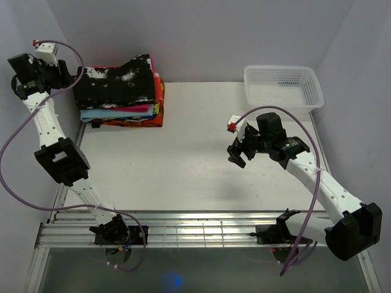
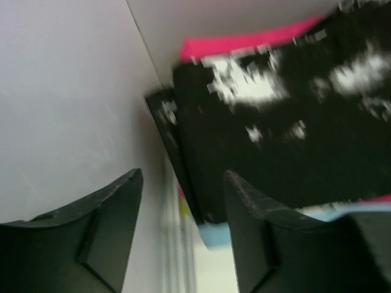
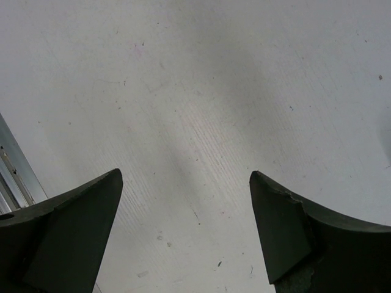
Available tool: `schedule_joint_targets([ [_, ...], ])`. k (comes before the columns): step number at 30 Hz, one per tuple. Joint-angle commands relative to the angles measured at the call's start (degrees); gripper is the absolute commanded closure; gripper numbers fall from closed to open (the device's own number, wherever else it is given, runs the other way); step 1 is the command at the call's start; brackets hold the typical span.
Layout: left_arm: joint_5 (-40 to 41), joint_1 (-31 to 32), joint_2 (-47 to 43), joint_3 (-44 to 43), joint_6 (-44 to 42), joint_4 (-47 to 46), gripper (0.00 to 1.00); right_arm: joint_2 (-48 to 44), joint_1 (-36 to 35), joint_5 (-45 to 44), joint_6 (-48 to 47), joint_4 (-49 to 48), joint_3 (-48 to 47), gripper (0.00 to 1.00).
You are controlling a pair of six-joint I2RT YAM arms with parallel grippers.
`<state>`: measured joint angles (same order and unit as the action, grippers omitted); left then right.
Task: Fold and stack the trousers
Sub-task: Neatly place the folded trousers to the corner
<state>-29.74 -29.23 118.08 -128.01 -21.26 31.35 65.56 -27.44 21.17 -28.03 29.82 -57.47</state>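
Nearest, along the bottom of the top view, my 2 arm bases sit on the metal rail (image 1: 201,235) at the edge of the white surface (image 1: 177,171).

My right arm (image 1: 317,177) reaches in from the lower right. My right jaws hang right of centre in the frame, spread wide, with nothing between them. In the right wrist view only bare surface (image 3: 201,122) shows between the 2 dark fingers (image 3: 67,238).

My left arm (image 1: 46,122) climbs the left side of the frame. My left jaws sit in the upper left corner, just beside the left end of the stack of trousers (image 1: 122,97). They are parted and hold nothing. In the left wrist view the gap between the fingers (image 2: 110,232) shows the stack's edge, with the grey wall (image 2: 61,91) on the left.

The stack lies folded at the upper left of the surface, against the back wall. On top are black trousers with white speckles (image 1: 116,82). Below them are a pink layer (image 1: 131,111), a light blue layer (image 1: 98,115) and an orange-red patterned pair (image 1: 131,121) at the bottom.

Farthest, at the upper right, stands a white mesh basket (image 1: 284,99).
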Motion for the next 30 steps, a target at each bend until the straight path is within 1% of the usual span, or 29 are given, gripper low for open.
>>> schedule_joint_targets([
  [1, -2.1, -0.6, -8.7, 3.8, 2.8, 14.1, 0.36, -1.2, 0.1, 0.5, 0.3, -1.6, 0.8, 0.10],
  [2, -1.0, -0.6, -8.8, 4.5, 2.1, 19.7, 0.40, -1.3, 0.1, 0.5, 0.3, -1.5, 1.0, 0.10],
  [3, -0.8, -0.8, -9.1, 5.0, 1.6, 22.4, 0.46, -1.3, 0.1, 0.5, 0.3, -1.6, 1.2, 0.10],
  [4, -0.4, -1.1, -9.4, 6.0, 1.0, 24.3, 0.53, -1.4, 0.1, 0.5, 0.3, -1.6, 1.3, 0.10],
  [5, -0.1, -1.2, -10.1, 7.2, 0.6, 26.5, 0.57, -1.7, 0.1, 0.5, 0.3, -1.6, 1.5, 0.10],
  [6, 0.4, -1.2, -11.7, 10.7, 0.0, 26.6, 0.60, -1.9, 0.1, 0.2, 0.3, -1.5, 1.7, 0.10],
  [7, 1.8, -1.2, -12.4, 12.4, -0.2, 26.5, 0.62, -2.1, 0.1, 0.0, 0.2, -1.5, 1.9, 0.10],
  [9, 2.8, -1.0, -12.6, 14.9, 0.2, 26.3, 0.62, -2.5, 0.1, -0.5, -0.1, -1.4, 2.3, 0.10],
  [10, 4.5, -0.8, -10.9, 14.9, 0.7, 26.5, 0.63, -2.6, 0.1, -0.7, -0.2, -1.4, 2.7, 0.10],
  [12, 5.6, -0.8, -7.9, 14.0, 1.9, 26.7, 0.63, -2.7, 0.2, -1.0, -0.2, -1.4, 3.1, 0.10],
  [13, 5.5, -0.9, -6.3, 12.3, 3.1, 26.7, 0.63, -2.6, 0.2, -1.3, -0.2, -1.3, 3.2, 0.10],
  [14, 4.1, -0.8, -3.8, 11.6, 3.5, 25.2, 0.60, -2.8, 0.2, -1.6, -0.1, -1.3, 3.2, 0.10],
  [16, 3.0, -0.6, -2.6, 11.1, 6.6, 21.1, 0.56, -2.9, 0.1, -2.5, -0.1, -1.3, 3.3, 0.10],
  [17, 2.8, -0.4, -1.6, 10.8, 7.6, 16.5, 0.54, -3.2, 0.3, -2.9, -0.2, -1.3, 3.4, 0.10],
  [18, 3.5, -0.1, -0.9, 10.3, 8.9, 14.5, 0.51, -3.3, 0.3, -3.3, -0.4, -1.0, 3.3, 0.10],
  [20, 3.4, 1.0, 1.3, 5.1, 11.1, 12.3, 0.51, -3.7, 0.4, -3.9, -0.5, -0.6, 3.2, 0.10],
  [22, 5.1, 1.6, 5.7, 0.0, 12.9, 11.8, 0.51, -3.9, 0.5, -4.3, -0.5, 0.0, 2.7, 0.10],
  [23, 4.9, 1.6, 7.1, -4.5, 14.0, 11.1, 0.51, -4.1, 0.6, -4.4, -0.5, 0.2, 2.5, 0.10],
  [25, 5.5, 1.6, 9.2, -7.0, 15.0, 9.5, 0.49, -4.5, 0.8, -4.6, -0.5, 0.8, 2.0, 0.10],
  [27, 6.0, 1.6, 7.5, -4.7, 15.8, 4.4, 0.47, -5.2, 0.9, -5.2, -0.5, 1.1, 1.8, 0.10],
  [29, 6.0, 1.5, 5.9, -1.9, 16.5, 0.0, 0.43, -6.0, 1.1, -5.3, -0.5, 1.7, 1.8, 0.10],
  [30, 5.7, 1.5, 5.3, -0.8, 16.3, -0.4, 0.41, -6.2, 1.1, -5.8, -0.5, 2.0, 1.7, 0.10],
])
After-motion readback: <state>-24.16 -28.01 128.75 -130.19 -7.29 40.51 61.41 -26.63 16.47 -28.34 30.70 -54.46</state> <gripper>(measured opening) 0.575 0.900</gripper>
